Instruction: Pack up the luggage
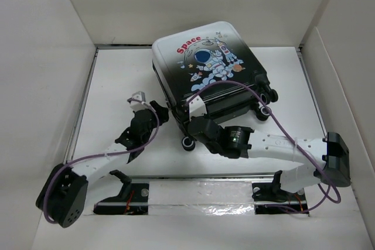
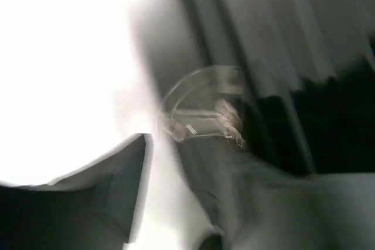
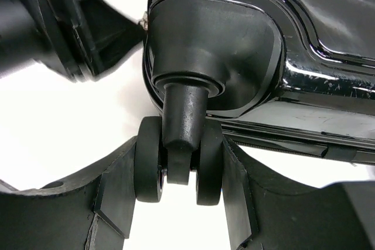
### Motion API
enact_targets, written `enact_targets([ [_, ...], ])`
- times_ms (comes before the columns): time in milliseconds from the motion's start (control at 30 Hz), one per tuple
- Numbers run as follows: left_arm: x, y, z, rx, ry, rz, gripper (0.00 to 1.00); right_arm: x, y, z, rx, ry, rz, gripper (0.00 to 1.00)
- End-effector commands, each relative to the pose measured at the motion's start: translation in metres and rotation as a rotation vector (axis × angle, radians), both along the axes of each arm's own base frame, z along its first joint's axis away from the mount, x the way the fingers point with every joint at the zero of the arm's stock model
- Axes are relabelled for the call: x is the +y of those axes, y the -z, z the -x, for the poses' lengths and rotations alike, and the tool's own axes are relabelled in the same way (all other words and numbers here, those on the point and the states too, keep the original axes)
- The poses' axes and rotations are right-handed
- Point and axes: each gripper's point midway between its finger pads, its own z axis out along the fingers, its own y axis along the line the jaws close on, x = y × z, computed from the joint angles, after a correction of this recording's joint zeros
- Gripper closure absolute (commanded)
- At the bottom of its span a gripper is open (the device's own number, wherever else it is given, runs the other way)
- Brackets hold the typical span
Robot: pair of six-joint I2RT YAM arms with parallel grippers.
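Two arms reach in from the near edge of the white table (image 1: pixel 111 86), each trailing one purple cable (image 1: pixel 94 157).

On the left, the left gripper (image 1: pixel 157 111) sits just beside the left side of the luggage (image 1: pixel 205 57). Its wrist view is heavily blurred. The dark fingers (image 2: pixel 99 203) appear parted, with bright table showing between them and nothing held. Beyond them, against a dark surface, is one clear curved piece (image 2: pixel 199 106), too smeared to name.

The luggage is a single small hard-shell wheeled suitcase, its shell fading from white to black, with an astronaut cartoon and red "Space" lettering. It lies closed and flat, picture side up, in the centre of the table toward the far wall. Its long axis runs near to far, with the far end leaning slightly left. The lettered top end points far and the wheeled end points near and a little right. Three black caster wheels show from above: one at the near-left corner (image 1: pixel 188 143) and two close together on the right (image 1: pixel 268 103).

On the right, the right gripper (image 3: pixel 179 162) is clamped on the near-left caster wheel. One finger presses on each outer face of its twin rollers, below the black corner housing (image 3: pixel 211 45).
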Motion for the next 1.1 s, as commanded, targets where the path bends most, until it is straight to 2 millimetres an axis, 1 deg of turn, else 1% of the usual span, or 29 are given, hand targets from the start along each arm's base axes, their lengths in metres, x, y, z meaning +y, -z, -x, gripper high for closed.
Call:
enact_targets([
  [0,0.056,-0.081,-0.023,-0.2,-0.326,0.158,0.47,0.032,-0.014,0.039,0.026,-0.205,-0.012,1.0],
  [33,0.054,-0.093,-0.017,-0.229,-0.309,0.187,0.35,0.037,-0.015,0.039,0.022,-0.215,-0.014,1.0],
  [67,0.053,-0.106,-0.009,-0.26,-0.284,0.229,0.29,0.046,-0.02,0.044,0.022,-0.244,-0.031,0.99],
  [100,0.06,-0.138,0.004,-0.342,-0.276,0.304,0.24,0.058,-0.037,0.047,0.004,-0.269,-0.082,0.99],
  [167,0.066,-0.161,0.019,-0.389,-0.258,0.327,0.01,0.074,-0.05,0.056,-0.01,-0.328,-0.125,0.99],
  [200,0.073,-0.192,0.031,-0.453,-0.252,0.373,0.01,0.084,-0.06,0.062,-0.023,-0.355,-0.164,0.99],
  [267,0.074,-0.203,0.044,-0.45,-0.219,0.379,0.01,0.095,-0.077,0.068,-0.035,-0.391,-0.199,0.97],
  [300,0.077,-0.225,0.055,-0.492,-0.199,0.412,0.01,0.1,-0.077,0.067,-0.035,-0.397,-0.193,0.92],
  [333,0.076,-0.241,0.067,-0.521,-0.153,0.43,0.01,0.106,-0.086,0.072,-0.044,-0.413,-0.203,0.74],
  [367,0.071,-0.238,0.068,-0.509,-0.128,0.415,0.01,0.107,-0.094,0.072,-0.052,-0.414,-0.216,0.63],
  [400,0.074,-0.257,0.079,-0.548,-0.107,0.436,0.01,0.109,-0.1,0.078,-0.063,-0.425,-0.22,0.52],
  [433,0.074,-0.258,0.083,-0.538,-0.089,0.417,0.01,0.111,-0.109,0.089,-0.077,-0.445,-0.236,0.35],
  [467,0.071,-0.263,0.089,-0.54,-0.057,0.406,0.01,0.11,-0.12,0.094,-0.096,-0.451,-0.254,0.28],
  [500,0.075,-0.278,0.097,-0.565,-0.048,0.396,0.01,0.106,-0.129,0.096,-0.114,-0.437,-0.269,0.2],
  [533,0.075,-0.274,0.099,-0.539,-0.037,0.362,0.01,0.098,-0.148,0.105,-0.134,-0.453,-0.303,0.0],
  [600,0.075,-0.287,0.109,-0.554,0.002,0.32,0.01,0.086,-0.167,0.113,-0.15,-0.471,-0.343,0.0],
  [633,0.075,-0.281,0.11,-0.523,0.004,0.291,0.01,0.07,-0.187,0.113,-0.167,-0.466,-0.391,0.0],
  [700,0.076,-0.286,0.116,-0.528,0.027,0.267,0.01,0.05,-0.197,0.117,-0.188,-0.439,-0.434,0.0],
  [733,0.076,-0.285,0.117,-0.527,0.031,0.246,0.01,0.037,-0.202,0.114,-0.199,-0.414,-0.456,0.0],
  [767,0.077,-0.279,0.119,-0.509,0.034,0.227,0.01,0.012,-0.219,0.11,-0.208,-0.379,-0.519,0.0],
  [800,0.079,-0.279,0.121,-0.511,0.033,0.219,0.01,-0.003,-0.209,0.101,-0.216,-0.313,-0.51,0.0],
  [833,0.081,-0.277,0.123,-0.509,0.031,0.21,0.01,-0.016,-0.209,0.098,-0.221,-0.285,-0.524,0.0],
  [867,0.084,-0.271,0.123,-0.498,0.023,0.185,0.01,-0.041,-0.221,0.096,-0.222,-0.259,-0.592,0.0],
  [900,0.088,-0.27,0.127,-0.507,0.016,0.183,0.01,-0.056,-0.22,0.089,-0.233,-0.206,-0.611,0.0],
  [933,0.091,-0.267,0.128,-0.506,0.008,0.175,0.01,-0.065,-0.203,0.086,-0.231,-0.176,-0.595,0.0],
  [967,0.093,-0.263,0.13,-0.507,0.007,0.156,0.01,-0.076,-0.199,0.083,-0.222,-0.139,-0.623,0.0],
  [1000,0.096,-0.264,0.135,-0.524,0.008,0.154,0.01,-0.101,-0.201,0.076,-0.222,-0.063,-0.674,0.0],
  [1033,0.097,-0.264,0.137,-0.531,0.01,0.149,0.01,-0.109,-0.185,0.07,-0.221,-0.028,-0.662,0.0],
  [1067,0.097,-0.264,0.14,-0.539,0.021,0.142,0.01,-0.115,-0.181,0.068,-0.214,-0.008,-0.684,0.0],
])
